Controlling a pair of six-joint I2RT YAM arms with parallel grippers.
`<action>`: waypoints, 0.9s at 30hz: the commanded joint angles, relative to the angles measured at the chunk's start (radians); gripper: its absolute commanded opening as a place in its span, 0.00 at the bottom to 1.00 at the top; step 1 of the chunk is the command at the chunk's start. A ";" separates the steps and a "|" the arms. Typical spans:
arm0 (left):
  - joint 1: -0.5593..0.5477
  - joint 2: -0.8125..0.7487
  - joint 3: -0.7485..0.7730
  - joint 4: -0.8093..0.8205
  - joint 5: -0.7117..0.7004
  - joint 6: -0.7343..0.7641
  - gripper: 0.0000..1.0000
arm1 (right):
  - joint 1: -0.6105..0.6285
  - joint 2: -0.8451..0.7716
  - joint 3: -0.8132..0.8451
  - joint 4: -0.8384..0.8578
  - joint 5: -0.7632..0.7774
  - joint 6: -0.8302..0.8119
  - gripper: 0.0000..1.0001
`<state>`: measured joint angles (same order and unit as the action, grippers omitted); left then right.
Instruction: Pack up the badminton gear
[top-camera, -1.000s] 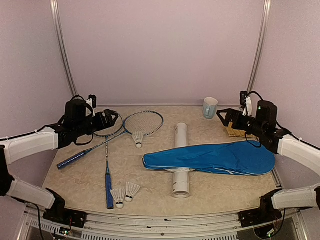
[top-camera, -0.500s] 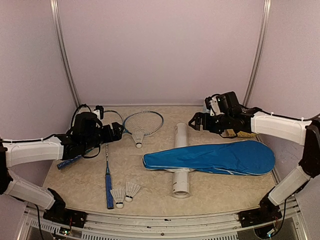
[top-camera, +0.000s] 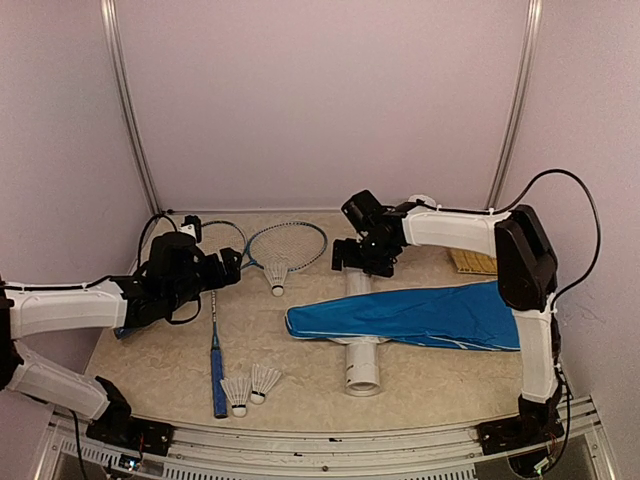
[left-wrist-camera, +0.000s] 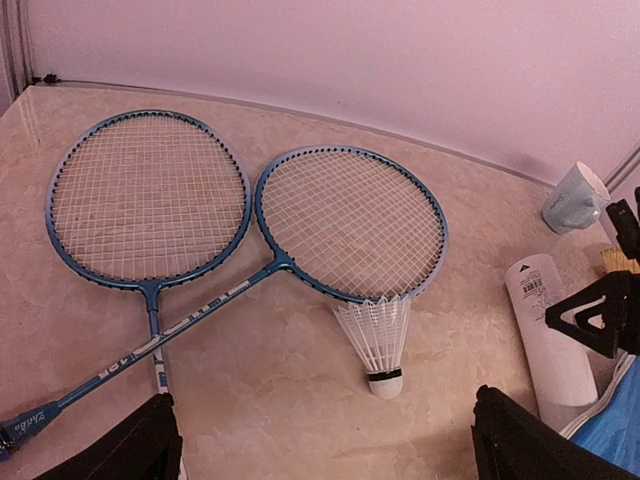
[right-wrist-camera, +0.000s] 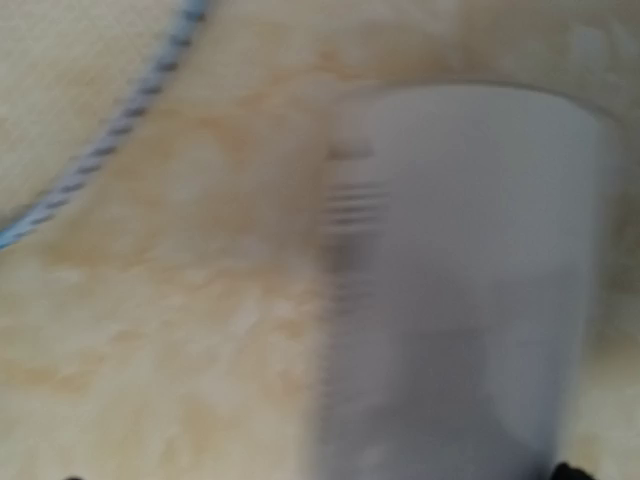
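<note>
Two blue-framed rackets lie crossed at the back left, heads side by side (left-wrist-camera: 150, 198) (left-wrist-camera: 350, 222); one head (top-camera: 288, 247) and a blue handle (top-camera: 218, 375) show from above. One shuttlecock (left-wrist-camera: 378, 335) lies just in front of the right head, two more (top-camera: 238, 392) (top-camera: 264, 380) near the front. My left gripper (top-camera: 228, 270) is open and empty, hovering near the racket shafts. The white tube (top-camera: 362, 372) lies under the blue cover (top-camera: 420, 315). My right gripper (top-camera: 360, 265) is open over the tube's far end (right-wrist-camera: 460, 280); that view is blurred.
A pale blue mug (left-wrist-camera: 575, 197) stands at the back, mostly hidden by my right arm from above. A straw-coloured slatted mat lies at the back right. Pink walls close in the table on three sides.
My right arm has swung far left from the back right corner to the tube's far end. My left gripper has come forward and lower, toward the racket shafts.
</note>
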<state>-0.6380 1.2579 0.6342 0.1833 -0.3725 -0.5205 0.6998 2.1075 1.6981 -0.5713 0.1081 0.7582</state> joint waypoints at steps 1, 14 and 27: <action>-0.012 -0.042 -0.016 0.025 -0.054 -0.008 0.99 | 0.015 0.094 0.094 -0.154 0.120 0.083 1.00; -0.014 -0.025 -0.014 0.054 -0.056 -0.001 0.99 | 0.015 0.192 0.150 -0.109 0.155 0.062 0.74; -0.024 -0.060 -0.041 0.096 -0.040 -0.014 0.99 | 0.015 -0.156 -0.132 0.495 0.362 -0.138 0.58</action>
<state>-0.6506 1.2236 0.6098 0.2367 -0.4183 -0.5262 0.7086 2.0960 1.6337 -0.4229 0.3313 0.7418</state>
